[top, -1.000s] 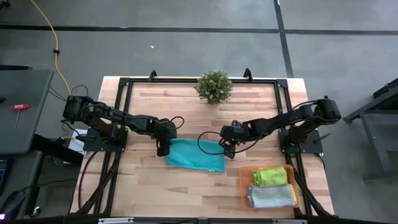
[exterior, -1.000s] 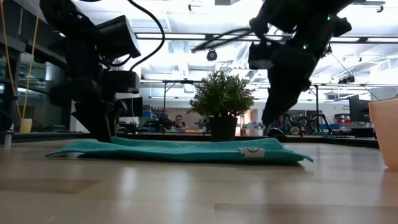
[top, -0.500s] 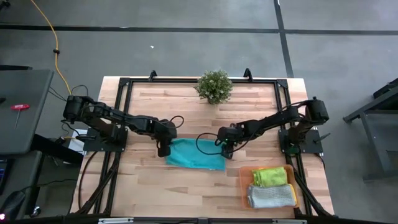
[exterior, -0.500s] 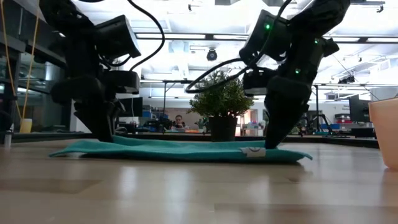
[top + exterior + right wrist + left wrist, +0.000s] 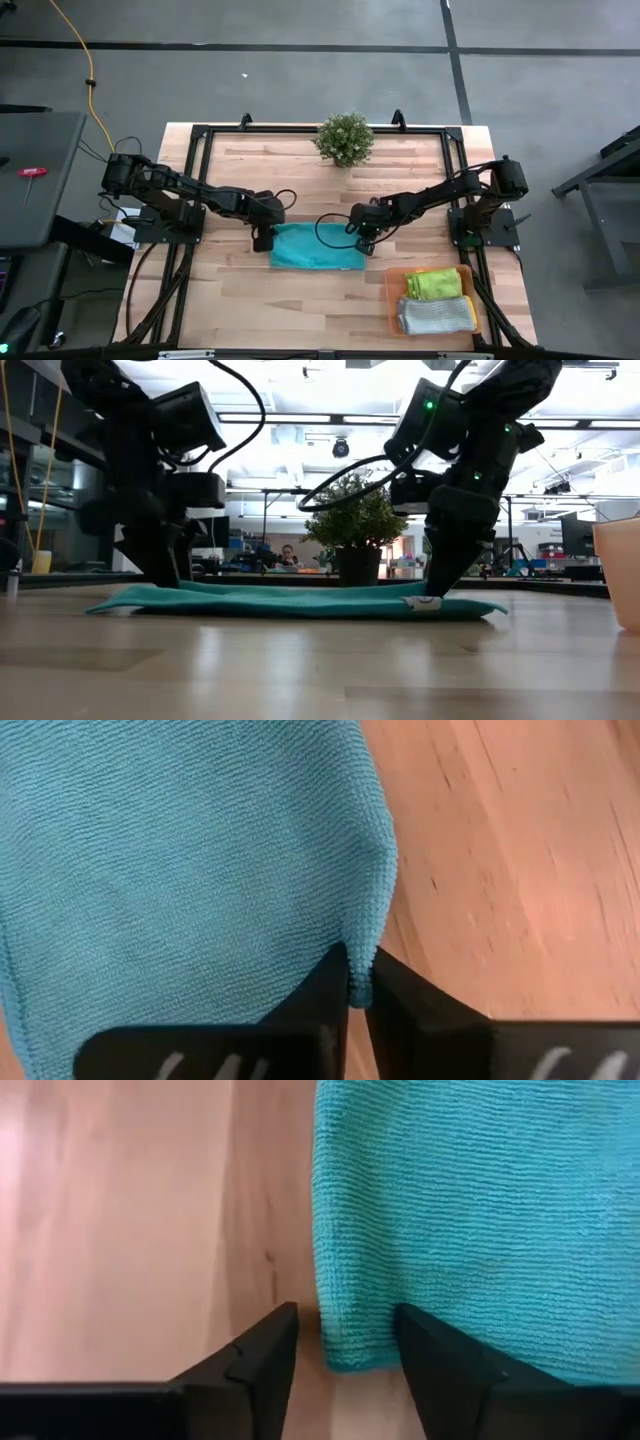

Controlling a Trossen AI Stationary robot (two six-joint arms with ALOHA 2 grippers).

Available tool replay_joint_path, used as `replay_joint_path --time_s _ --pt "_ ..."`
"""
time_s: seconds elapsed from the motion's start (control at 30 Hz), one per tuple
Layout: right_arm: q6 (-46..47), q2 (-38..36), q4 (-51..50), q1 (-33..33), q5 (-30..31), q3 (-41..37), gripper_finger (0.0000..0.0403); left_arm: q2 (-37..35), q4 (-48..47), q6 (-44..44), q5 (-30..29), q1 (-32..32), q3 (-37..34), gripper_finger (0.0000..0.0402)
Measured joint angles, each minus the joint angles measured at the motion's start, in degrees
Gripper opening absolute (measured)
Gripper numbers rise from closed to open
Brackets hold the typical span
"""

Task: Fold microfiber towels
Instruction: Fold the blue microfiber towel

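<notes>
The wooden desk (image 5: 230, 300) is framed by a black rail, with both arms reaching in toward its middle. The teal towel (image 5: 318, 247) is laid flat at the desk's centre, seen as a low flat strip in the low view (image 5: 290, 601).

An orange tray (image 5: 391, 300) is set at the near right corner of the desk; a lime green towel (image 5: 434, 284) and a light grey towel (image 5: 436, 315) are stacked folded in it, green toward the far side, grey toward the near side. A small potted plant (image 5: 345, 138) is placed at the far edge, well apart from the teal towel.

The left claw (image 5: 263, 238) is lowered at the towel's left edge. In the left wrist view its fingers (image 5: 262, 1365) are spread open, with the towel's corner (image 5: 345, 1350) lying between them, not pinched.

The right claw (image 5: 366, 240) is lowered at the towel's right edge. In the right wrist view its fingers (image 5: 320, 990) are closed nearly together, and the towel's edge (image 5: 365, 985) is pinched between the tips. In the low view this claw (image 5: 432, 596) is seen down on the towel's right end beside a small white tag.
</notes>
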Motion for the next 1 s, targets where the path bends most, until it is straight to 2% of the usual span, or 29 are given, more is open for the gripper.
replay_joint_path --time_s 0.17,0.3,0.4,0.53,0.6,0.73,0.87,1.0 --pt "-0.6 0.0 0.0 -0.4 -0.7 0.0 0.0004 0.0 0.3 0.0 -0.2 0.8 0.0 0.0175" --pt "-0.7 0.0 0.0 -0.4 -0.7 0.0 0.0005 0.0 0.3 1.4 2.0 1.7 0.0 0.016" --pt "-0.8 0.0 -0.1 -0.4 -0.7 0.0 0.0002 0.0 0.2 1.6 1.9 2.1 0.0 0.0122" --pt "-2.1 -0.6 -3.0 -0.8 -0.9 0.9 0.0001 -0.3 0.2 3.7 2.2 3.0 0.0 0.0033" --pt "-2.9 -1.7 -5.1 -1.6 -1.2 1.3 0.0001 -1.1 0.0 4.5 2.2 4.0 0.0 0.0011" --pt "-4.6 -3.4 -8.1 -3.9 -0.5 1.9 0.0001 -2.9 -0.4 6.4 0.3 6.3 0.0 0.0023" --pt "-4.7 -5.3 -9.9 -5.7 0.4 1.9 0.0 -4.6 -2.6 7.5 -1.5 8.4 0.8 0.0006" --pt "-4.0 -8.4 -9.7 -6.0 3.1 1.9 0.0 -6.8 -4.9 8.3 -6.2 8.8 2.4 0.0005"
